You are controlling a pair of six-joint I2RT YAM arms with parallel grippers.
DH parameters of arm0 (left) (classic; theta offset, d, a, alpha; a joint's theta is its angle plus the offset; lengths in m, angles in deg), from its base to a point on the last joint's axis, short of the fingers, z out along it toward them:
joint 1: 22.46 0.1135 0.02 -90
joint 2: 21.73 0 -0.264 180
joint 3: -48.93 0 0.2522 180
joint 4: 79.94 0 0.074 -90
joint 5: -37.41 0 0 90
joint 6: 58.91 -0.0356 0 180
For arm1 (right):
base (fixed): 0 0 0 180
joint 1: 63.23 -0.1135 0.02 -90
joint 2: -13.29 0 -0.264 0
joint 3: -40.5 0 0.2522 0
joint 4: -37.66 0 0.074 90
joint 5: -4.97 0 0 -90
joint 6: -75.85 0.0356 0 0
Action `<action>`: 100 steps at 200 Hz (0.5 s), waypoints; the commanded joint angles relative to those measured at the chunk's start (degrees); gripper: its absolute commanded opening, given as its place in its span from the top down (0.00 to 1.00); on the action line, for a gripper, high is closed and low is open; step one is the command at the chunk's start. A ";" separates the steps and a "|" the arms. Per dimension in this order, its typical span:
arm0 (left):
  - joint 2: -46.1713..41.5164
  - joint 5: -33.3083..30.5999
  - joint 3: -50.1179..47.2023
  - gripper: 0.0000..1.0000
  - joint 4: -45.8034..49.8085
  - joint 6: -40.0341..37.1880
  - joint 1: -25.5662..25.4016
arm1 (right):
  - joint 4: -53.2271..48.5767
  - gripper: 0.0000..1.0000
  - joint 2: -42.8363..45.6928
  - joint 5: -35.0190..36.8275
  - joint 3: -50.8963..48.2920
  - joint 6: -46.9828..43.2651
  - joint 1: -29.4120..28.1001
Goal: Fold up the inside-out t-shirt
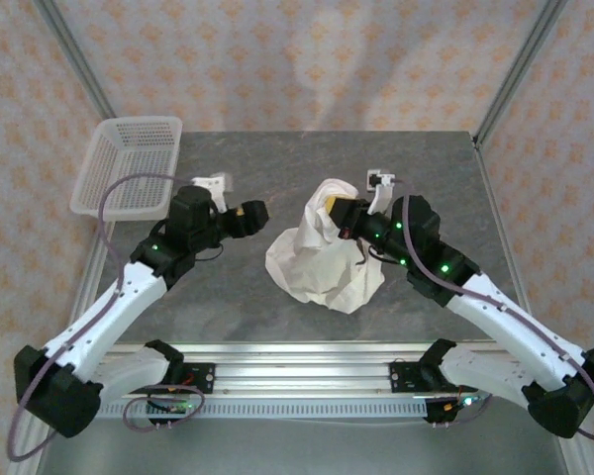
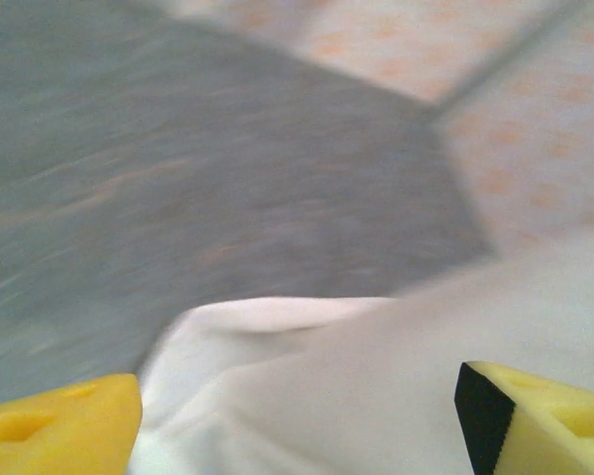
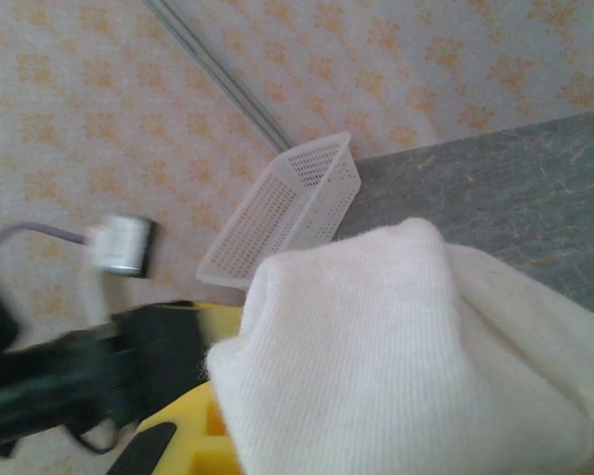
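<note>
The inside-out t-shirt [image 1: 322, 259] is a crumpled off-white heap in the middle of the grey table [image 1: 436, 163]. My right gripper [image 1: 339, 211] is shut on its upper part and holds that bunch raised above the heap. In the right wrist view the ribbed cloth [image 3: 376, 336] drapes over the yellow finger [image 3: 173, 435] and hides the jaws. My left gripper [image 1: 258, 214] hovers just left of the shirt. It is open, and its yellow fingers [image 2: 64, 426] stand wide apart. White fabric [image 2: 317, 386] lies beyond them, not pinched.
A white mesh basket [image 1: 129, 166] sits tilted at the table's far left corner, also seen as the basket [image 3: 292, 203] from the right wrist. Metal frame posts [image 1: 515, 69] and patterned walls close in the back. Bare grey table surrounds the shirt.
</note>
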 commanded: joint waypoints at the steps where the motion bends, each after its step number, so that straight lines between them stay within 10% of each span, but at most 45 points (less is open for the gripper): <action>1: 1.81 8.65 3.71 0.16 -1.73 -11.48 -8.34 | 3.61 1.00 -1.57 -1.06 2.06 1.05 0.47; 52: 11.79 1.24 8.94 0.19 1.05 -13.66 -11.75 | 4.24 1.00 -3.32 -3.35 3.53 4.67 0.52; 90: 10.19 -4.23 7.35 0.99 -0.53 -12.68 -11.43 | 5.80 1.00 -3.64 -5.03 -0.85 16.81 5.10; 100: 8.51 -4.85 7.24 1.00 -0.56 -11.46 -11.04 | 5.73 1.00 -3.06 -5.21 -2.88 18.29 6.34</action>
